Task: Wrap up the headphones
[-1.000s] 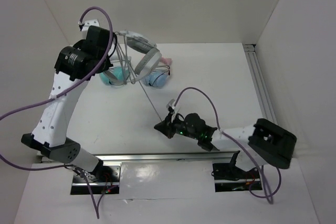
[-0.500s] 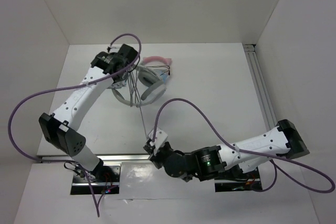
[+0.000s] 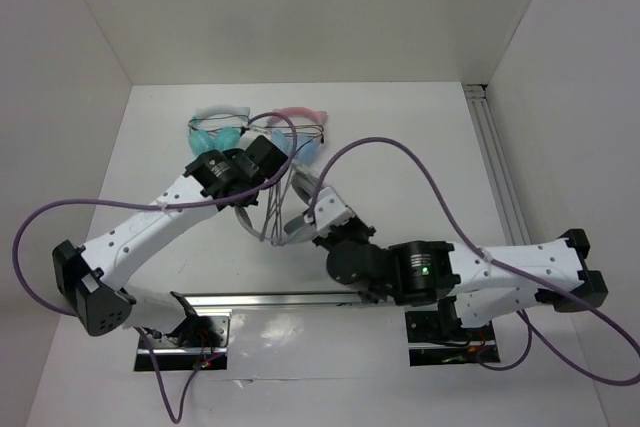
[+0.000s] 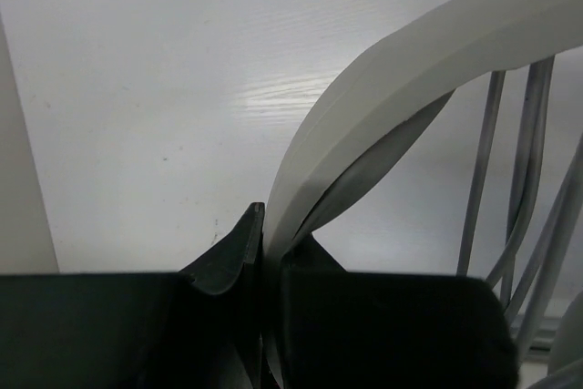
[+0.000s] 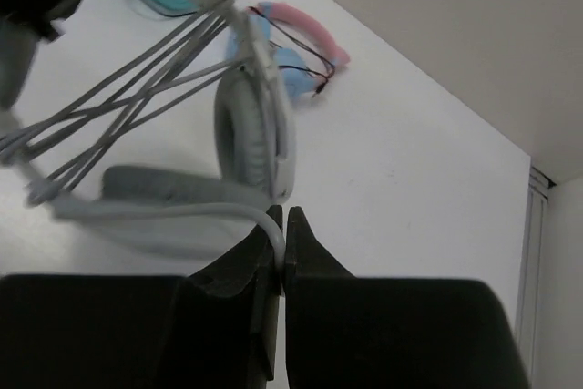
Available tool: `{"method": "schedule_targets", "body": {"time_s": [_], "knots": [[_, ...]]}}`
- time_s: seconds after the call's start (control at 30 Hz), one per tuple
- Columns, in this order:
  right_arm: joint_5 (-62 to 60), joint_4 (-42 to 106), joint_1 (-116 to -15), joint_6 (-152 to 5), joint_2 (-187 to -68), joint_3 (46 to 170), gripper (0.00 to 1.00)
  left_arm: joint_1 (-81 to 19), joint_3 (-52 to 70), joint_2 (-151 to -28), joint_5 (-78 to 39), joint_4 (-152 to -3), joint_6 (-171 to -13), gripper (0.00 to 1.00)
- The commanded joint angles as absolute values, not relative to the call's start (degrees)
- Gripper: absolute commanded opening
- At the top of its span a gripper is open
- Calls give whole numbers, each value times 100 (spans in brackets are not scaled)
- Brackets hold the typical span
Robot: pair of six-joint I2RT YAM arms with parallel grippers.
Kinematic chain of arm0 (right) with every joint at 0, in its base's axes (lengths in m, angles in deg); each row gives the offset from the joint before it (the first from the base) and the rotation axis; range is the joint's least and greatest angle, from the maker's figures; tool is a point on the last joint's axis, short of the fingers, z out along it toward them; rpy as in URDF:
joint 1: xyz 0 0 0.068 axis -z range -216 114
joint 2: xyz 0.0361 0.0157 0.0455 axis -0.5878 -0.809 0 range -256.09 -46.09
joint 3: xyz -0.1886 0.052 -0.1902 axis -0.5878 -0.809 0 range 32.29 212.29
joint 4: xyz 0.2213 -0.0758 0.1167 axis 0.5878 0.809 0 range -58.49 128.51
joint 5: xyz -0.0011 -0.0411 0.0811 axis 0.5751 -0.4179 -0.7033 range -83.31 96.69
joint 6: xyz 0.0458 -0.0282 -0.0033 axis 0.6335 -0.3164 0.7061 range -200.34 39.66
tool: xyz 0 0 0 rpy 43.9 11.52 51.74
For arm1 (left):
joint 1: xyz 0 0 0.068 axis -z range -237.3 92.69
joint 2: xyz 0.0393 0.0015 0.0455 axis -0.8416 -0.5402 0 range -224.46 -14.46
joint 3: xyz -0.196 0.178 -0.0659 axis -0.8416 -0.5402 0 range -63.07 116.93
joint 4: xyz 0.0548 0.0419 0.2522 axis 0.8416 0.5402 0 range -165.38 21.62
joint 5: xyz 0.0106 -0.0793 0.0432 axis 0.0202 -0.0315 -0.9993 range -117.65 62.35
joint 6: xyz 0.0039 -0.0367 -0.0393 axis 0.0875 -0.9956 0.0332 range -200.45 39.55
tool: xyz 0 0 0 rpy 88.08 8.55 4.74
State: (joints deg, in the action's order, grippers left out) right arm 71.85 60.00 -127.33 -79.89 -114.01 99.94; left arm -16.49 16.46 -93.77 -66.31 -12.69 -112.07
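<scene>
The large light grey headphones (image 3: 297, 187) are held between my two grippers in the middle of the table. My left gripper (image 4: 270, 236) is shut on their wide band (image 4: 410, 70); in the top view it (image 3: 272, 175) is just left of them. My right gripper (image 5: 282, 225) is shut on the thin grey cable (image 5: 228, 211), right below an ear cup (image 5: 255, 134); in the top view it (image 3: 308, 219) is just right of the headphones. Several cable strands (image 5: 137, 102) run across the band, and also show in the left wrist view (image 4: 519, 179).
The teal pair with a white band (image 3: 215, 132) and the blue pair with a pink band (image 3: 300, 115) lie just behind, close to the left gripper. White walls close the left, back and right. A metal rail (image 3: 495, 167) runs along the right.
The left arm has brought the headphones from the back toward the table's middle. The right gripper has swung with the cable from the front edge up to the headphones.
</scene>
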Motion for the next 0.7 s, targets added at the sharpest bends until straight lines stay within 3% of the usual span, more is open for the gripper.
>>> {"method": "schedule_targets", "body": {"time_s": [0.0, 0.07, 0.23, 0.53, 0.6, 0.67], "knots": [[7471, 4517, -12363, -9007, -10700, 9479, 3, -926, 1612, -9119, -6615, -1519, -10884, 0], [7384, 3596, -12144, -9684, -10507, 9180, 5, -582, 1612, -9119, -6633, -1246, -10945, 0], [6918, 3301, -11625, -9984, -10506, 9126, 5, 350, 1560, -9434, -6764, -771, -11332, 0], [6566, 2975, -10912, -10389, -10638, 9223, 12, 703, 1454, -9269, -6422, -876, -11288, 0], [6487, 2801, -10746, -10460, -10586, 9223, 20, 756, 1402, -9181, -6343, -876, -11148, 0], [6259, 2799, -10658, -10460, -10533, 9223, 20, 808, 1401, -9014, -6238, -929, -11148, 0]]}}
